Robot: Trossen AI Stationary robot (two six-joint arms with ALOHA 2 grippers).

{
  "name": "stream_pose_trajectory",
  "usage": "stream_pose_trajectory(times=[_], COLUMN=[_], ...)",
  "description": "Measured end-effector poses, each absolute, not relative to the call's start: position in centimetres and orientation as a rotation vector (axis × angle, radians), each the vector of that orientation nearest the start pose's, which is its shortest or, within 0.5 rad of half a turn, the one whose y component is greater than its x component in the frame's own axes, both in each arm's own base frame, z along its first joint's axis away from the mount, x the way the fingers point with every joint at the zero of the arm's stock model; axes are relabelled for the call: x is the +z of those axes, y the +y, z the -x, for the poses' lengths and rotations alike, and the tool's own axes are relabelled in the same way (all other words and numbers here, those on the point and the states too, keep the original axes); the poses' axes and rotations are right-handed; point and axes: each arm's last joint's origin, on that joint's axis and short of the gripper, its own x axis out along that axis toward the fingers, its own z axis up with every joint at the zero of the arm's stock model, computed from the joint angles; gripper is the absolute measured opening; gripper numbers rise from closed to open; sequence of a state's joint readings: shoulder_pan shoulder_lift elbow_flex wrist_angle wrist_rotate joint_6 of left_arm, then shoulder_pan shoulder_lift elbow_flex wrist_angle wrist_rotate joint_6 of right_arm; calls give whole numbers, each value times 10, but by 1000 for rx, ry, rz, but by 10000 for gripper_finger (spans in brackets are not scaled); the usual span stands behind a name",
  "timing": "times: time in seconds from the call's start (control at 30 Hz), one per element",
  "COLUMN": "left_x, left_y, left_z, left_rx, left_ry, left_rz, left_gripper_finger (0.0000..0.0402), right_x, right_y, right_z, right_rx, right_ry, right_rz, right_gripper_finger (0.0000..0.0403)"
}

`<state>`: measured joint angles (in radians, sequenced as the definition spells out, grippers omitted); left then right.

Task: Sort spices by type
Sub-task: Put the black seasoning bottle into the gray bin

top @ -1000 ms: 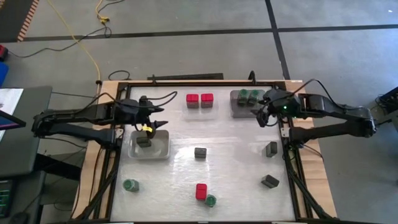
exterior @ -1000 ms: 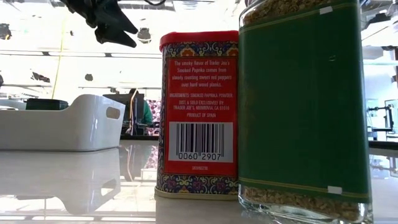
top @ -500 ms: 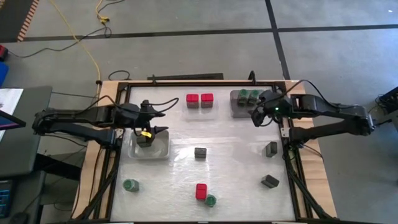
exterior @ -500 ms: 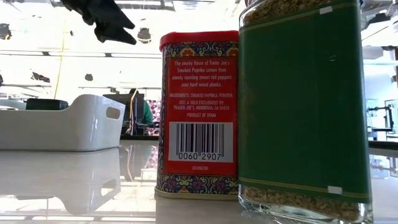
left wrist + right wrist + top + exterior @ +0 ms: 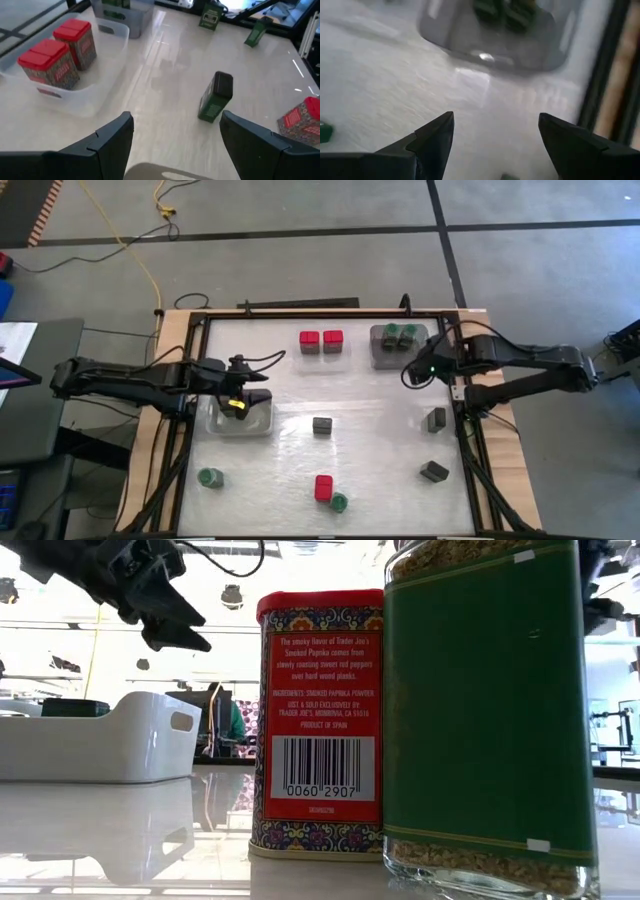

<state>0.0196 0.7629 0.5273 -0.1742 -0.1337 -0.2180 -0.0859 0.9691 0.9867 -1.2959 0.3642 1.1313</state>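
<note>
Spices stand scattered on the white table. Two red tins [image 5: 321, 340] sit in a clear tray [image 5: 107, 82] at the far edge, and green-lidded jars [image 5: 396, 335] sit in a grey tray [image 5: 380, 352]. Loose dark tins [image 5: 322, 424] [image 5: 436, 419] [image 5: 434, 471], a red tin [image 5: 323, 487] and green jars [image 5: 339, 502] [image 5: 210, 478] stand on the table top. My left gripper [image 5: 252, 394] [image 5: 176, 120] hangs open over a white tray [image 5: 262, 423]. My right gripper [image 5: 411, 371] [image 5: 495, 117] is open just near of the grey tray, holding nothing.
The table has a dark frame [image 5: 330, 311] round it. In the low view the near red tin [image 5: 320, 720] and a green jar [image 5: 490, 710] fill the front, with the white tray [image 5: 100, 735] behind. Bare table lies between the middle dark tin and the clear tray.
My left gripper has sunk toward the white tray and drawn a little toward the near edge, staying open. My right gripper has rolled, tipped further down and come slightly lower beside the grey tray, still open. No spice has moved.
</note>
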Motion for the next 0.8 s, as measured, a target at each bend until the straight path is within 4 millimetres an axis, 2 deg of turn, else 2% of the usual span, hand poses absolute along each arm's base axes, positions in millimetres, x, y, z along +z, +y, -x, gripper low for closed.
stream_pose_trajectory(times=[0.2, 0.33, 0.63, 0.8], left_x=[247, 247, 247, 247], left_y=[5, 0, -3, -2], left_z=[-170, -170, -170, -170], left_rx=[160, 79, 54, 58], left_ry=[398, 409, 406, 409], left_rz=[226, 212, 219, 207], left_gripper_finger=[283, 283, 283, 283], right_x=[294, 291, 275, 277], right_y=[-9, 2, 29, 35], right_z=[-140, -156, -245, -288], right_rx=[-1072, -1019, -656, -531], right_ry=[848, 807, 643, 659], right_rz=[-904, -947, -851, -665], right_gripper_finger=[317, 317, 317, 317])
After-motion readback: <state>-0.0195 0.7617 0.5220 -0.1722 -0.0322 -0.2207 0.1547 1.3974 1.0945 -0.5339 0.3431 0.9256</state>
